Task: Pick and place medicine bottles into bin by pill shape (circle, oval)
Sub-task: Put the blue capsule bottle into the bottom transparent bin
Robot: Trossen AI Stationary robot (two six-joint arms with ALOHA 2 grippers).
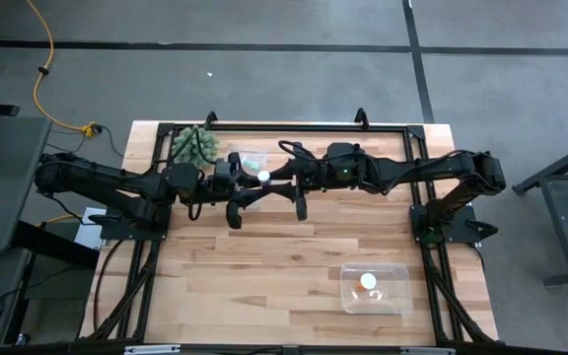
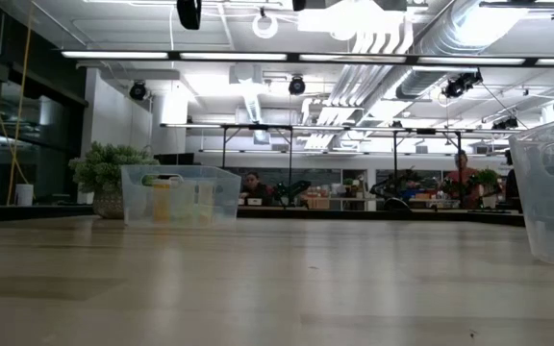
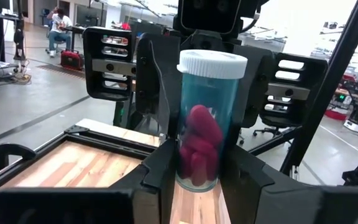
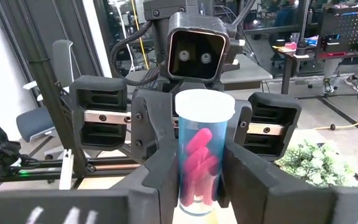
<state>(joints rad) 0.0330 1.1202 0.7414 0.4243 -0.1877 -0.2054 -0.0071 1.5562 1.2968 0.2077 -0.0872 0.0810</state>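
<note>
A teal medicine bottle with a white cap and red oval pills inside stands upright in mid-air over the far middle of the table. In the high view its cap shows between the two arms. My left gripper comes in from the table's left and my right gripper from the right. They face each other, both shut on the bottle. Another bottle with a white cap lies in the clear bin at the near right. My left gripper pinches the bottle's body below the cap between its two fingers. The fingers lie level and come from the table's left. The bottle stands upright, lifted clear of the table. My right gripper pinches the same bottle's body between its two fingers, level, from the table's right, opposite the left gripper. The bottle stays upright with its cap above the fingers.
A second clear bin stands at the far edge, with yellowish bottles inside, beside a green spiky plant. A black frame runs round the table's far side and ends. Bare wood lies in the near half, left of the near-right bin.
</note>
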